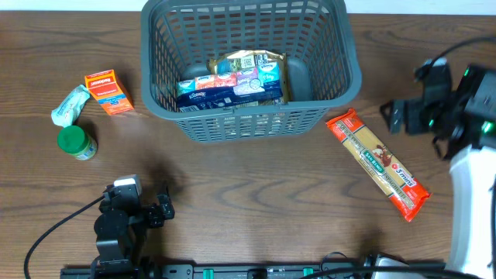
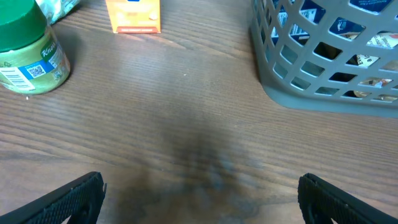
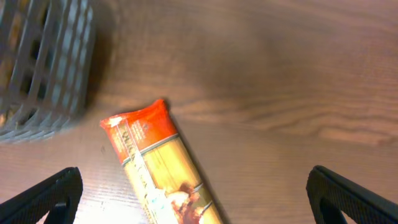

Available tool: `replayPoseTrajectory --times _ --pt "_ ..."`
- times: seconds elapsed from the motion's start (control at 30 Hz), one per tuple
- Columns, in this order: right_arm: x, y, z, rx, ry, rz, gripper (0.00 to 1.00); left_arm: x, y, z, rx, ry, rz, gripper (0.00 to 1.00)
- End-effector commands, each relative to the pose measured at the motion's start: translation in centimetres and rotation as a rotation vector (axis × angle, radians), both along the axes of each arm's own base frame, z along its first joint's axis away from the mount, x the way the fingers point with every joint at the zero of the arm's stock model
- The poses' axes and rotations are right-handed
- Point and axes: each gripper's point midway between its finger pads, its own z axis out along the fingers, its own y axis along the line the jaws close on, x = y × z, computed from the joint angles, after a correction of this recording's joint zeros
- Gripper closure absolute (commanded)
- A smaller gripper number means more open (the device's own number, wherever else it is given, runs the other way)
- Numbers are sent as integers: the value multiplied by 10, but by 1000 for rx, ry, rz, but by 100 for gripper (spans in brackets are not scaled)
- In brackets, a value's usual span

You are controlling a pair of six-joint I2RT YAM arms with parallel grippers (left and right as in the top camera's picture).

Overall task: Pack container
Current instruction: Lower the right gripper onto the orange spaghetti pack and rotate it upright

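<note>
The container point(image 1: 232, 124) is set upright at the far middle of the table point(image 1: 256, 186). On its floor a dark blue packet point(image 1: 217, 93) and a gold-printed pouch point(image 1: 249, 63) are laid touching each other. A long orange pasta packet point(image 1: 377, 164) is seen on the wood just to its right. A green-lidded jar point(image 1: 76, 142), an orange box point(image 1: 108, 92) and a pale pouch point(image 1: 70, 105) are grouped to its left. The left gripper point(image 2: 199, 193) is held spread wide above bare wood, with nothing between its fingers. The right gripper point(image 3: 193, 190) is spread equally wide above the pasta packet, and nothing is gripped.
</note>
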Motion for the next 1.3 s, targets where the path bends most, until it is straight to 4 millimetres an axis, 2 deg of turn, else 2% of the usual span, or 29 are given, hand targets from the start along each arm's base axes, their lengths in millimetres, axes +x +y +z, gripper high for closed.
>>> replayPoseTrajectory --times 0.0,0.13,0.27,0.43,0.63,0.8,1.07,1.1,1.2,1.27 --pt "-13 15 -18 5 -27 33 1 0 0 -2 8 0 -6 1" --pt "-27 19 -41 20 -38 13 1 0 0 -2 8 0 -6 1" --pt "-30 19 -63 88 -59 -74 1 0 0 -2 8 0 -6 1" --pt "-43 13 -111 111 -1 -183 1 0 0 -2 8 -1 -6 1" --pt "-59 7 -156 102 93 -248 1 0 0 -2 8 0 -6 2" --pt "-60 -6 -176 60 141 -315 1 0 0 -2 8 0 -6 1" --pt "-56 -12 -205 48 196 -330 1 0 0 -2 8 0 -6 1" --pt "-57 -12 -207 45 203 -332 3 0 0 -2 8 0 -6 1" --pt "-59 -14 -212 38 219 -339 24 0 0 -2 8 0 -6 2" --pt "-59 -15 -213 32 221 -343 33 0 0 -2 8 0 -6 1"
